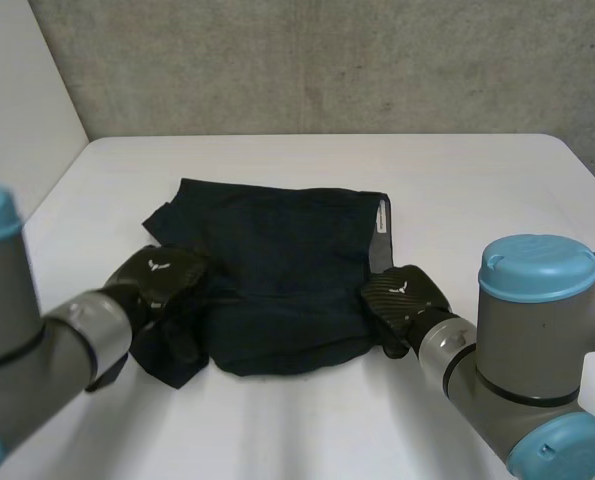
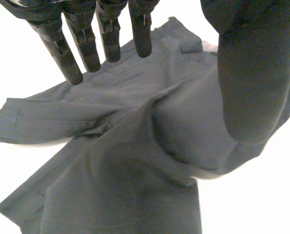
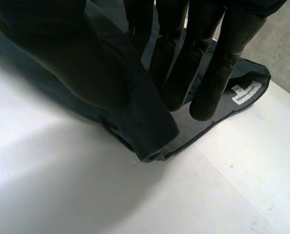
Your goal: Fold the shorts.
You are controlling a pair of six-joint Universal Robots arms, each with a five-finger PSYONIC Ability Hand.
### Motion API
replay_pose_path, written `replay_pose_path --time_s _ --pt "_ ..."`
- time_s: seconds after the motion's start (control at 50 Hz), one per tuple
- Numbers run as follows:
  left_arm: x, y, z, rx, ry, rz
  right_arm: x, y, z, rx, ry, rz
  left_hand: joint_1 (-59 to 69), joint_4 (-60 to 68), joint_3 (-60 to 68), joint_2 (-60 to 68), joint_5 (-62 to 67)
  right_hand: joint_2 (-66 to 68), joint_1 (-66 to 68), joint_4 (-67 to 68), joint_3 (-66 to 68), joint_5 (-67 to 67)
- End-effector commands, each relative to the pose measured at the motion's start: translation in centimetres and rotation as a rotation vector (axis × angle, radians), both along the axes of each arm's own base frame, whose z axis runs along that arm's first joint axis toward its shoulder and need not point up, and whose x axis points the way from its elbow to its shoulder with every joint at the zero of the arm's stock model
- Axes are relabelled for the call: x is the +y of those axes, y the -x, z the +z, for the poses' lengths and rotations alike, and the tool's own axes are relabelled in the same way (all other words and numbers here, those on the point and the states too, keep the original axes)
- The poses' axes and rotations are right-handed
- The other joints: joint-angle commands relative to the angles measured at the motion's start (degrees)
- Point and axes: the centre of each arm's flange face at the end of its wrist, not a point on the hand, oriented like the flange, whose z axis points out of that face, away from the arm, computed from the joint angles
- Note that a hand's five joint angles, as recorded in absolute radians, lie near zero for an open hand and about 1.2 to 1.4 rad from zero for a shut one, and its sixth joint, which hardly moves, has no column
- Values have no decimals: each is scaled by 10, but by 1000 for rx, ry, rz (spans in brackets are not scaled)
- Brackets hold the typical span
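Left hand [image 1: 162, 275] fingers [image 2: 86, 44] straight, spread, above near-left corner of shorts [image 1: 277, 260]; cloth bulges up opposite them, no closed pinch visible. Right hand [image 1: 402, 295] fingers [image 3: 213, 63] straight, pressing hemmed near-right edge against cloth-covered thumb: pinched. Shorts spread on desk [image 1: 477, 190] centre, white label [image 3: 246, 92] at far-right corner.

Risks:
- left side slips while right lifts, fold skews
- loose near-left leg drags, bunches
- shallow pinch lets hem slide out
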Motion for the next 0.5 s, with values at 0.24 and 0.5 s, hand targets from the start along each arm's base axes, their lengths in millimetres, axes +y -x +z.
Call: replay_pose_path --time_s 0.24,0.5 --pt "33 -23 -54 53 -118 194 -2 6 0 -15 -11 -23 207 209 208 207 209 125 241 118 125 132" --pt "-16 -18 -66 43 -4 301 3 6 -2 -11 -14 -11 173 175 174 173 175 125 241 118 125 132"
